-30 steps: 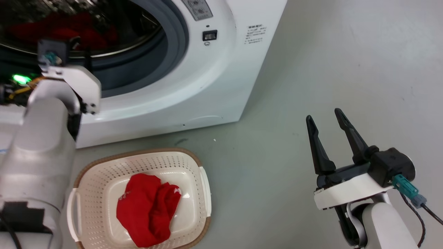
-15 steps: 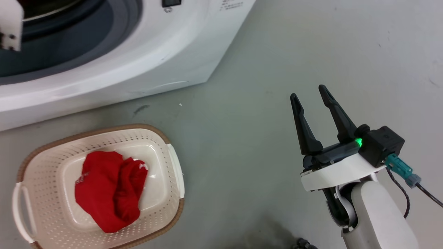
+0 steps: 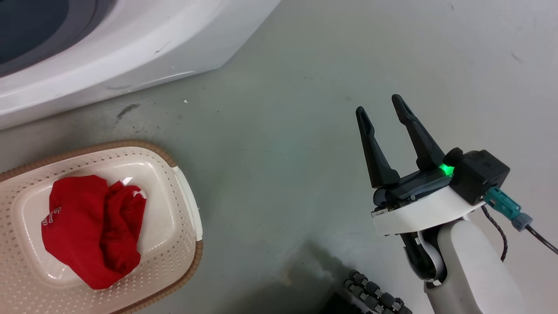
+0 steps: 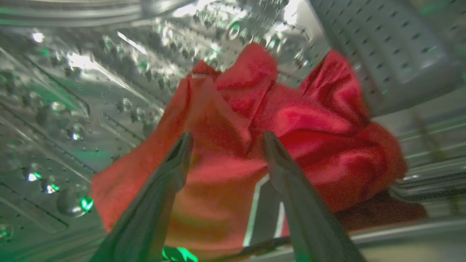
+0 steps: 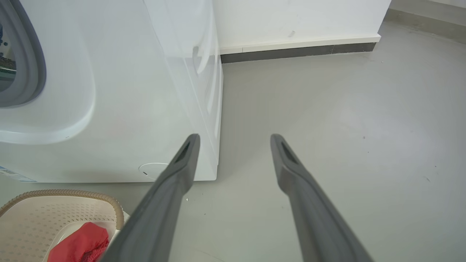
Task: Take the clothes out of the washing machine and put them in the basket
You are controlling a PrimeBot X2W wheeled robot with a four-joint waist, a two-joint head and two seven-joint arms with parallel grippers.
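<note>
– Red soft fabric garment (image 4: pixel 291 120) with a white stripe is bunched up in the perforated steel drum (image 4: pixel 72 91) of the big white front-loading washing machine (image 3: pixel 130 56). Your left claw (image 4: pixel 228 140) is right in front of it. Its two long dark fingers (image 4: pixel 154 203) are spread apart, with red cloth showing between and behind the tips. Can't tell if they're touching the fabric, the left wrist view is pretty blurry.

– yep, same read. You've also got a second red garment (image 3: pixel 87 231) lying crumpled in the cream plastic perforated laundry basket (image 3: pixel 87 147) with the brown woven-look rim. It has a bit of white lettering showing on one edge. The basket sits on the grey floor (image 3: pixel 279 131) near the machine's front, with a strip of floor between them.

– And your right claw (image 3: pixel 380 107) has its fingers apart too, gripping nothing. It's over bare floor, well off to the right of the basket.

– fwiw there's a green light (image 3: pixel 444 169) lit at that claw's base. In the right wrist view it points past the machine's front corner towards a white wall (image 5: pixel 291 18) with a dark skirting strip (image 5: pixel 298 52).
</note>
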